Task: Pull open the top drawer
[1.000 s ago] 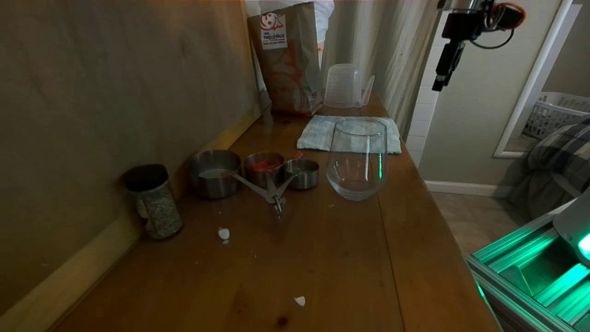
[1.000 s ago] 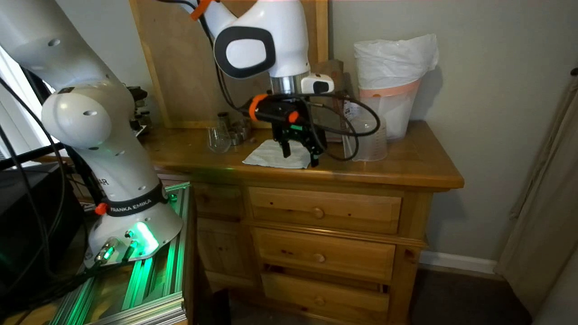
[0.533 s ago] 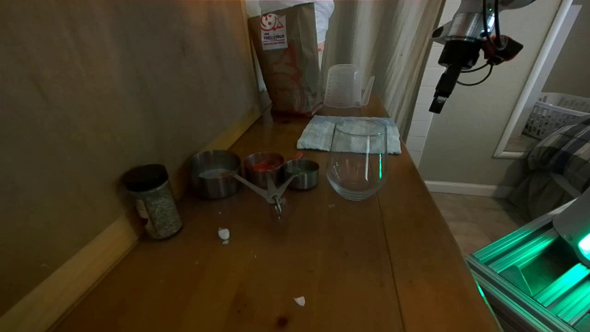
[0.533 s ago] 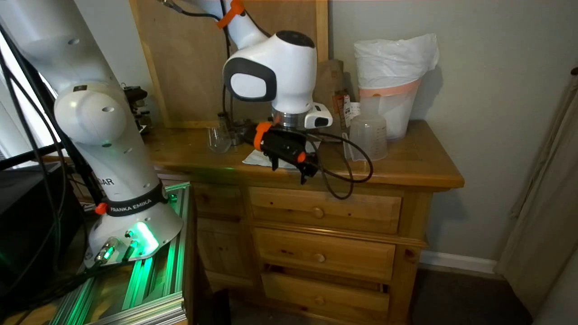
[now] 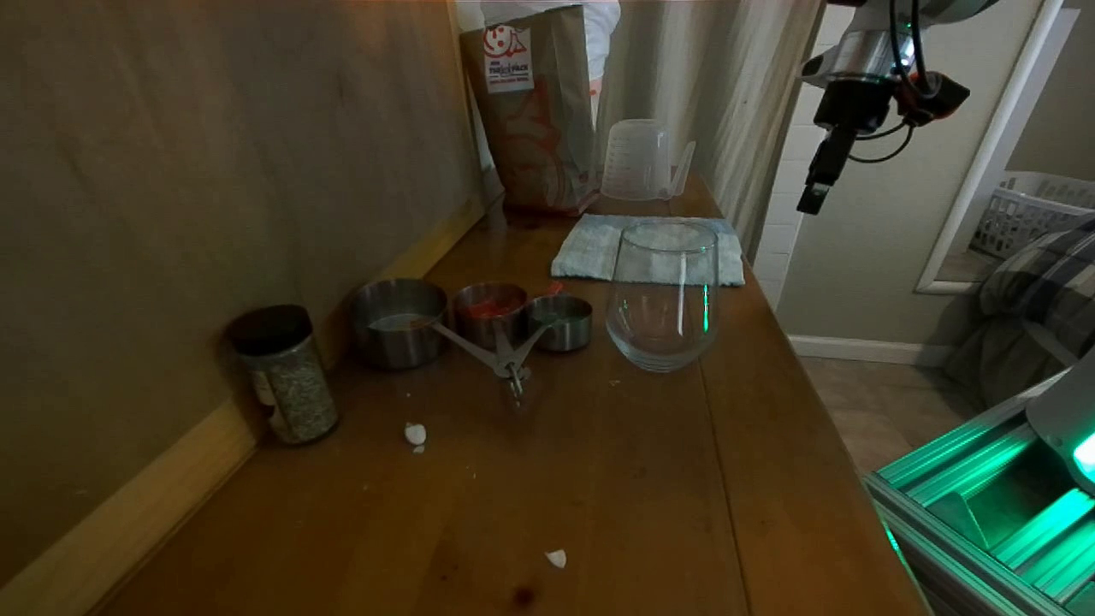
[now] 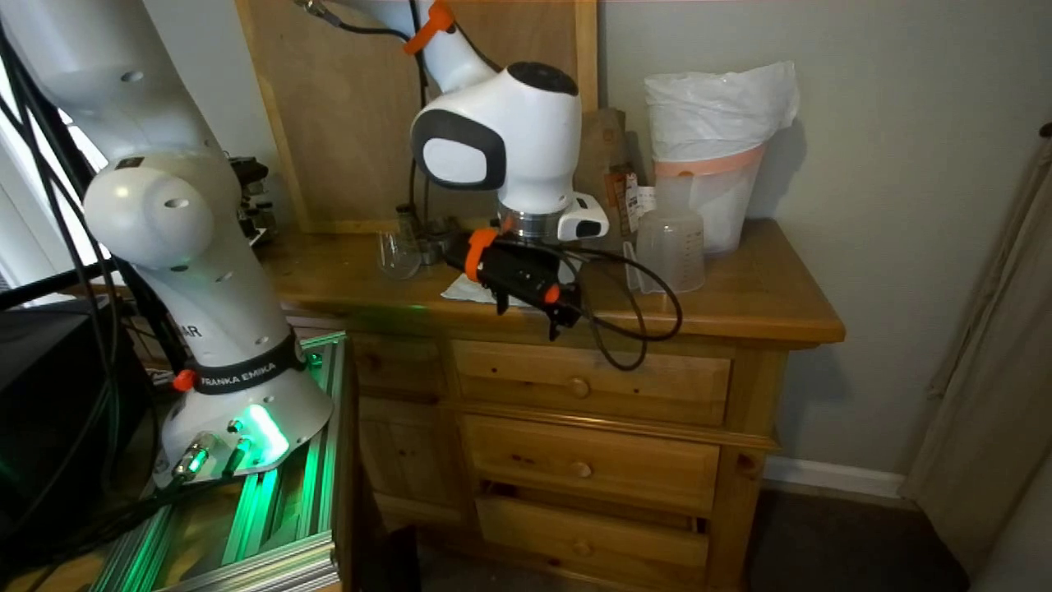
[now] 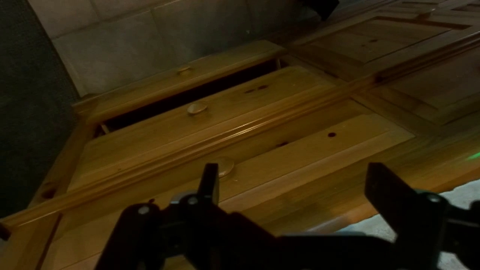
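The top drawer (image 6: 526, 374) of the wooden dresser is closed in an exterior view, with a round wooden knob (image 6: 579, 386) at its middle. In the wrist view the top drawer (image 7: 300, 157) lies beyond the fingers, and its knob (image 7: 227, 167) is partly hidden behind the left fingertip. My gripper (image 7: 294, 167) is open, with nothing between its fingers. In an exterior view the gripper (image 6: 527, 321) hangs at the height of the tabletop's front edge, above and left of the knob, apart from it. The gripper (image 5: 811, 208) also shows in an exterior view.
The middle drawer (image 6: 526, 460) is closed; the bottom drawer (image 6: 592, 543) stands partly open. On the tabletop are a glass (image 5: 663, 299), metal measuring cups (image 5: 400, 325), a jar (image 5: 287, 376), a cloth (image 5: 590, 244), a paper bag (image 5: 539, 120) and a plastic jug (image 6: 674, 251).
My gripper has come down from above the tabletop to about its front edge and tilted, mostly in the first half second. Since then it has barely moved. The drawers have not moved.
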